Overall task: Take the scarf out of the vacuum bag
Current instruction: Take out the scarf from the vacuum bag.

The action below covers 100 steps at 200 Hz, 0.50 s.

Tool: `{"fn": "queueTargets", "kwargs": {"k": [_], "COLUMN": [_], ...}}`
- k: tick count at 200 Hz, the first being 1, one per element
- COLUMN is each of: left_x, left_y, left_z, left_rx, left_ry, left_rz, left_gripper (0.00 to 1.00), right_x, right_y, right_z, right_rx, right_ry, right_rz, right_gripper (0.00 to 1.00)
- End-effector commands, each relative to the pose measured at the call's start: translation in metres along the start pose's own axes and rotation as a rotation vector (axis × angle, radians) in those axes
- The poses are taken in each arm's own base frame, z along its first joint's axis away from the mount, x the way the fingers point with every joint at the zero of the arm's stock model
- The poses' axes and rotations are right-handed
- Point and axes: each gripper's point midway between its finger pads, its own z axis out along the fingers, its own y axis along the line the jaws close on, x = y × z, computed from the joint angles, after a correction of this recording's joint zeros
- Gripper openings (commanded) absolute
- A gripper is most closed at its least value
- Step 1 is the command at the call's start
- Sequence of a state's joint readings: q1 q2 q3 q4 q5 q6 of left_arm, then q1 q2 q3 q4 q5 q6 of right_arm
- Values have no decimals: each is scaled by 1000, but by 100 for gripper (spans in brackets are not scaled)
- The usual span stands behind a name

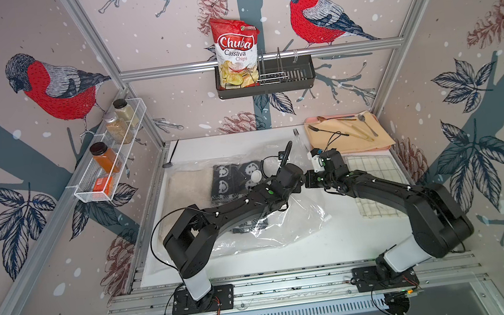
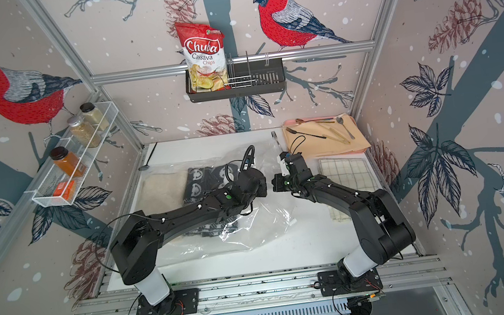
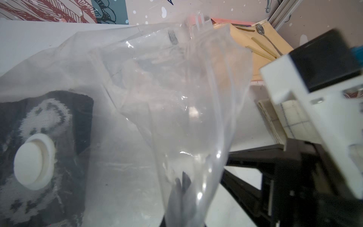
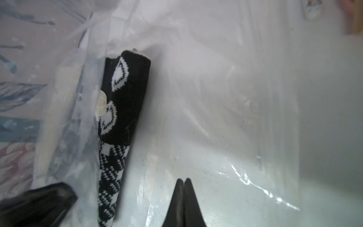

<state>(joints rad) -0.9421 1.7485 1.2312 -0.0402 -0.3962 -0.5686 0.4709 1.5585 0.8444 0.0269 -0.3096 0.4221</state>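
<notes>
The vacuum bag [image 1: 297, 224] [image 2: 258, 225], clear and crinkly, lies across the white table. Its white valve cap [image 1: 256, 176] [image 3: 34, 161] sits over the scarf [image 1: 230, 177] [image 2: 197, 180], a black-and-white knit with smiley faces, folded inside the bag. My left gripper [image 1: 299, 177] [image 3: 182, 186] is shut on a lifted bunch of bag film [image 3: 176, 98]. My right gripper [image 1: 308, 179] [image 4: 184, 179] faces it tip to tip, shut, against the film [image 4: 235, 98]. I cannot tell whether film is pinched there. The scarf [image 4: 125, 94] lies beyond the right gripper's tips, to one side.
A beige cloth [image 1: 189, 185] lies in the bag beside the scarf. A checked towel [image 1: 371, 167] lies under the right arm. A pink tray [image 1: 372, 150] with cutlery stands at the back right, a fork [image 1: 295, 132] beside it. A spice rack [image 1: 109, 168] and basket [image 1: 264, 79] hang on the walls.
</notes>
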Motion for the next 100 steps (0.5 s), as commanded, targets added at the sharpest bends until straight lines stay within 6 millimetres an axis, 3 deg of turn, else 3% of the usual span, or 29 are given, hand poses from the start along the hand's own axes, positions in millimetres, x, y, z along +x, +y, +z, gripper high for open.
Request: {"fn": "queueTargets", "kwargs": {"k": [1,59,100], "left_x": [-16,-30,-37], "left_y": [-6,-13,-13], "left_z": [-9,-23,-31], "left_rx": [11,38,46], "left_ry": [-42,-80,-104], "left_rz": [4,7,8], "left_gripper": [0,0,0], "right_x": [9,20,27], "right_y": [12,37,36], "right_z": [12,35,53], "right_rx": [-85,-233,-273], "right_ry": [37,85,164], "right_rz": [9,51,142], "right_gripper": [0,0,0]}}
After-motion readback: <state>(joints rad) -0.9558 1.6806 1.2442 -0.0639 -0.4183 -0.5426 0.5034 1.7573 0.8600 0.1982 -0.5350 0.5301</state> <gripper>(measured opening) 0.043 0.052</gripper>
